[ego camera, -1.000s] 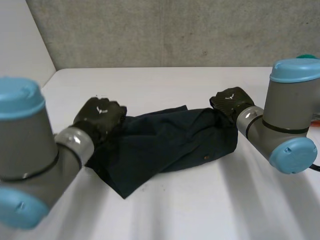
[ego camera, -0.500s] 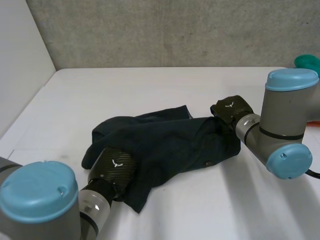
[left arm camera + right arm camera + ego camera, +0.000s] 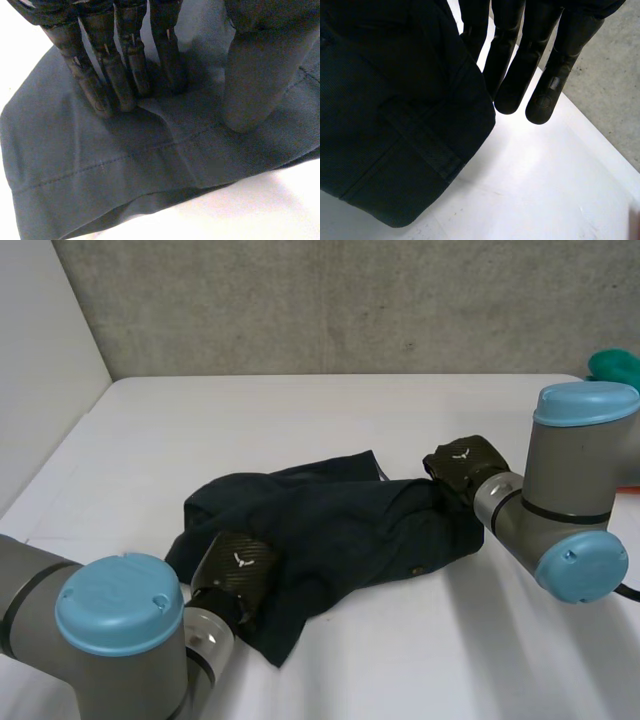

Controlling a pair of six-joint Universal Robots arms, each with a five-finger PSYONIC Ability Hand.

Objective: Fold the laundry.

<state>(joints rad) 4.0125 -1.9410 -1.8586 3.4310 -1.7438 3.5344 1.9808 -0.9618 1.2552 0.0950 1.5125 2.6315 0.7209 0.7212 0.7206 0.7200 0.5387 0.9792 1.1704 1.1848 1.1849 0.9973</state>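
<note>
Navy garment [image 3: 340, 530], table [image 3: 300, 410] | left hand [image 3: 235, 568] moved to near corner, fingers [image 3: 167, 60] straight, pressing hem | right hand [image 3: 462, 462] unchanged, fingers [image 3: 544, 102] straight, at garment's raised right end | fold likely next.

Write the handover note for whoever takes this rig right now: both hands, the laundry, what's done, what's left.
Left hand: open, straight fingers and thumb pressing down on the dark garment at its near left part, close to a hem.
Right hand: at the garment's right end; its hold cannot be read.
Garment: bunched and creased across the middle of the white table, with no clean fold in it.
Done: nothing finished.
Left: flatten it, then fold it.
</note>
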